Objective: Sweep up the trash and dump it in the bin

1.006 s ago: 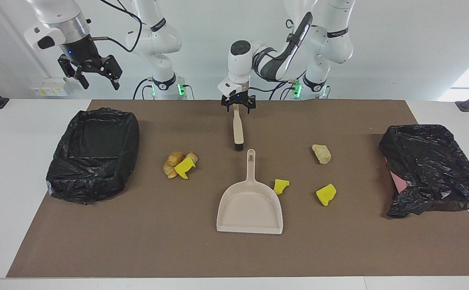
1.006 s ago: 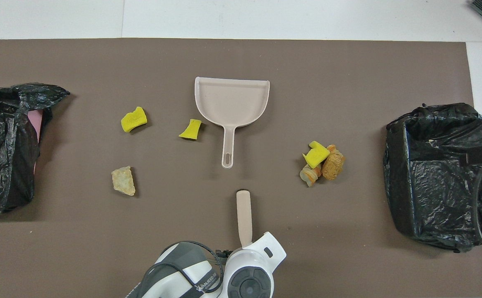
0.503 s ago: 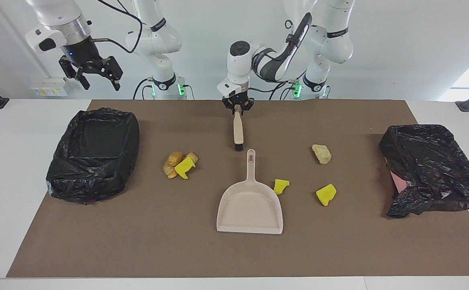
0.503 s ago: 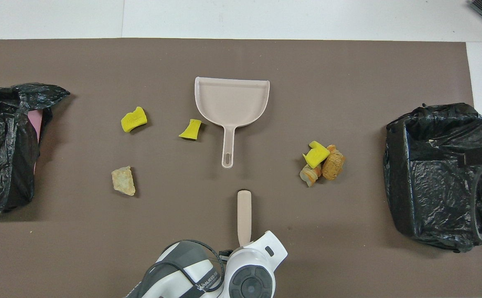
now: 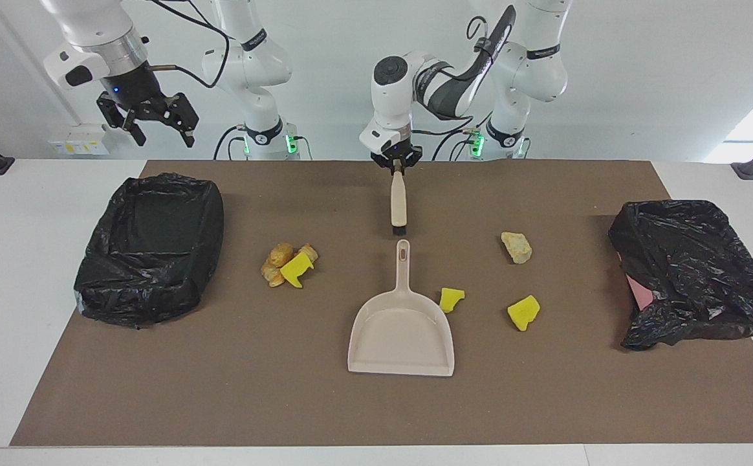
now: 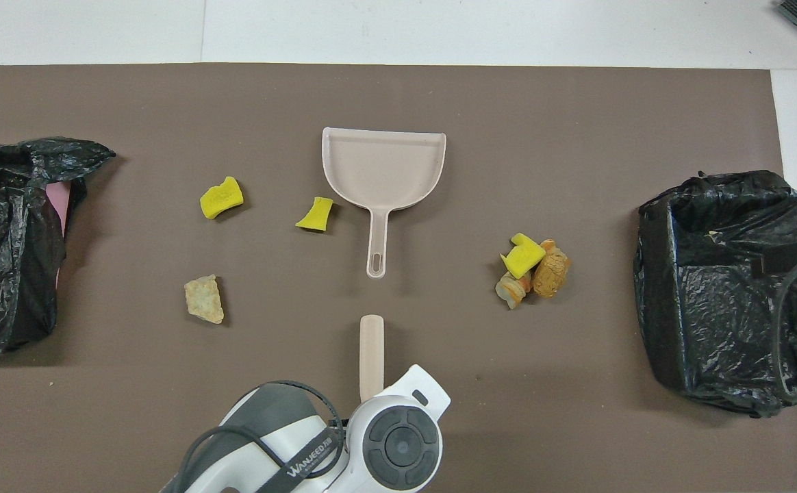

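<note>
The left gripper [image 5: 398, 166] is clamped on the top of the brush [image 5: 399, 204] handle, and the facing view shows what the overhead view cannot: the grip itself, and the brush hanging lifted, bristles down, over the mat between the robots and the dustpan [image 5: 401, 330] handle. From above, the white wrist of the left arm covers that grip, so only the beige brush back [image 6: 371, 356] pokes out from under it

The right gripper [image 5: 156, 120] hangs up in the air with its fingers spread and nothing in them, near the bin [image 5: 150, 246] at the right arm's end; this arm waits. In the overhead view only a dark piece of it shows at the edge, over the bin [image 6: 727, 287]

The overhead view opens the bin's lined inside and lays the trash out plainly. 1 clump [image 6: 532, 270] of a yellow sponge bit on orange-brown lumps lies between the dustpan handle and the bin. 2 yellow bits lie toward the left arm's end, 1 [image 6: 315, 214] just beside the dustpan, 1 [image 6: 221, 198] well apart from it. A tan lump [image 6: 204, 299] lies nearer the robots than those

A brown mat [image 5: 221, 388] covers most of a white table [image 5: 14, 272]. A crumpled black bag [image 5: 693, 272] with something pink showing under it sits at the left arm's end. The facing view adds a pale wall, both arm bases with green lights, and a wall socket
</note>
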You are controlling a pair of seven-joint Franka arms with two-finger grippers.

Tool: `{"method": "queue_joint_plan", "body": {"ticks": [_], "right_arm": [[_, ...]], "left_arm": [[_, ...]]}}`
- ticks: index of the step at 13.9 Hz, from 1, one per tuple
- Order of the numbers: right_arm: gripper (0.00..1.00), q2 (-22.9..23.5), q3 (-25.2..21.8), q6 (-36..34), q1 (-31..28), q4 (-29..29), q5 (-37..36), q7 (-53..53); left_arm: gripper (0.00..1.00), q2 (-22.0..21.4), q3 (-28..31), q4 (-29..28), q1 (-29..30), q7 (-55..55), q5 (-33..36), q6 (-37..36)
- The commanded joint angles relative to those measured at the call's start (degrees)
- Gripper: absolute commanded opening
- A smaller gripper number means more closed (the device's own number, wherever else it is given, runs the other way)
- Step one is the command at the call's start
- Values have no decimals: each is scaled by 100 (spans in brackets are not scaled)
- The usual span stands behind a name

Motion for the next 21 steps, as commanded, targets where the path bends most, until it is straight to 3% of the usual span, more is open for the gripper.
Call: {"method": "queue_joint_plan", "body": {"ticks": [1, 5, 10, 14, 16, 18, 21], "right_arm": [[100, 229, 241, 420, 227, -41, -99, 655], [100, 879, 295, 975, 930, 204, 86, 1675], [100, 1985, 295, 1510, 1704, 572, 42, 3046], [100, 2971, 409, 2124, 2293, 1101, 51, 3636], [100, 3383, 523, 2756, 2652, 1110, 33, 4030], [100, 3753, 532, 3180, 2838, 1145, -19, 4138], [100, 3939, 533, 3531, 3023, 1102, -46, 4121]], "left_arm": [[0, -102, -32, -9, 347, -131, 100, -448], [0, -32, -32, -9, 1304, 517, 549, -449], [0, -129, -32, 96, 2983, 2609, 1022, -309], [0, -138, -32, 79, 3687, 3269, 1349, -212], [0, -321, -41, -209, 3943, 3211, 1340, -273], [0, -506, -41, -421, 3970, 2450, 1340, -526], [0, -656, -41, -729, 3979, 1778, 1166, -284]]}}
